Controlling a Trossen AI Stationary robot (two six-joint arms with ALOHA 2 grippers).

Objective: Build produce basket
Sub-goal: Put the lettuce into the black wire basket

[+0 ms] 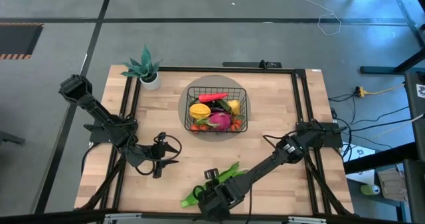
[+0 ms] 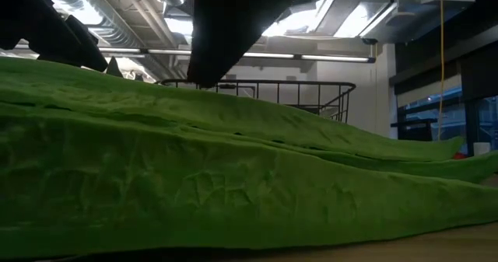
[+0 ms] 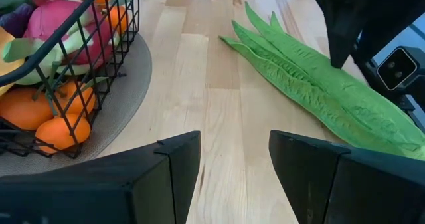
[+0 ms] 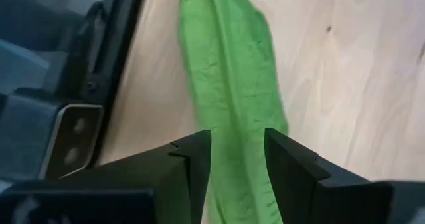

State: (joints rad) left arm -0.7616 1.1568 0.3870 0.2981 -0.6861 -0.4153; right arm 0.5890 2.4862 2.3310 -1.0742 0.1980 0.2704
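Floppy, light long green leafy bundle (image 4: 229, 84) probably; right gripper (image 4: 237, 159), fingers apart, straddles its middle — decent pinch spot.

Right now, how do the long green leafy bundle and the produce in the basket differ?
The leafy bundle lies flat on the bare table near its front edge; the other produce is piled in the black wire basket.
The bundle is one long green piece; the basket pieces are shorter, rounder and of many colours.
The right gripper is over the bundle with its jaws apart; no gripper is at the basket.
Both are toy produce.
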